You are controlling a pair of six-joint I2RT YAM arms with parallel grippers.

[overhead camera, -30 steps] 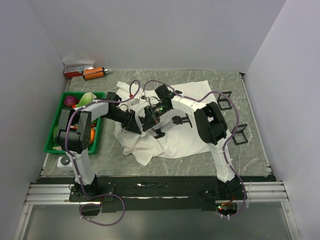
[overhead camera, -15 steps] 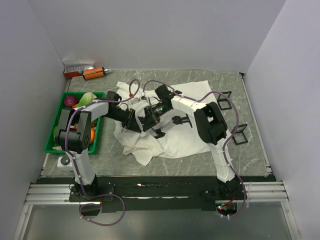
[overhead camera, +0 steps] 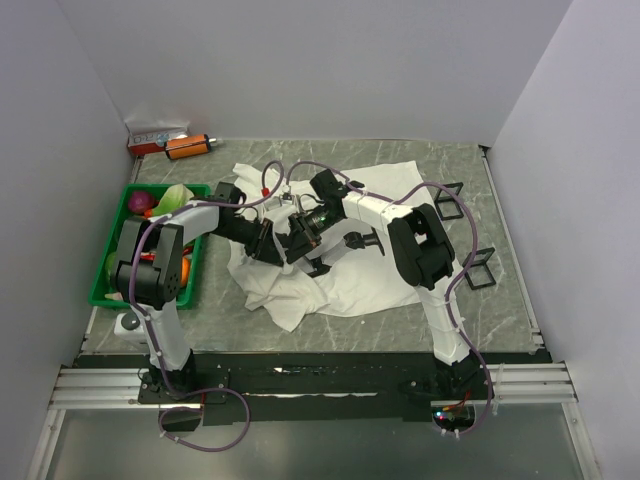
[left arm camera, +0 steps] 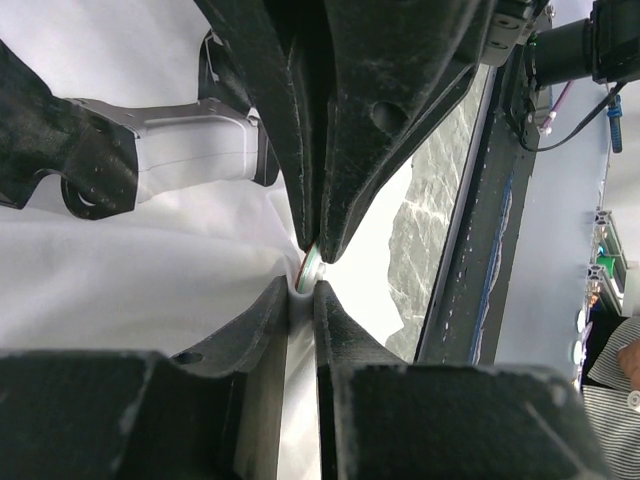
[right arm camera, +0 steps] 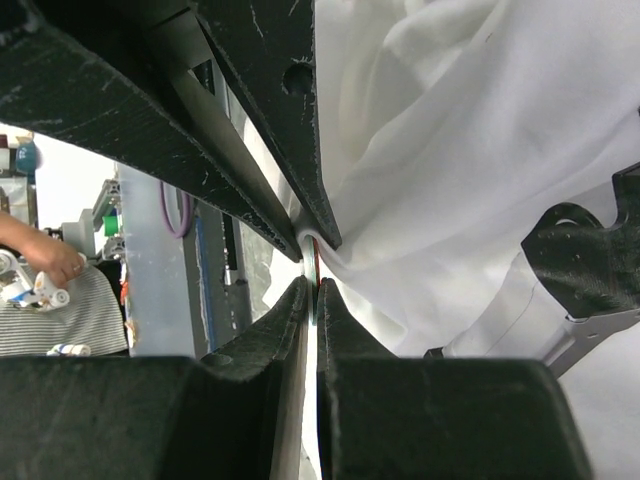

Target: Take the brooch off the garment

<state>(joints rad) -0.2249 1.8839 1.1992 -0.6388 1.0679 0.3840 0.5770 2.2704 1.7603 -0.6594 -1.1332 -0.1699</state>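
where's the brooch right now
The brooch is at the centre of the left wrist view, nipped by the right fingers, tip to tip with the left fingers pinching the white garment.

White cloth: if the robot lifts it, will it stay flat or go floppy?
Probably floppy: the white cloth lies in soft wrinkles and folds. It looks thin, so likely light. Pulled at one spot, it would probably sag and drag the rest along, not rise flat.
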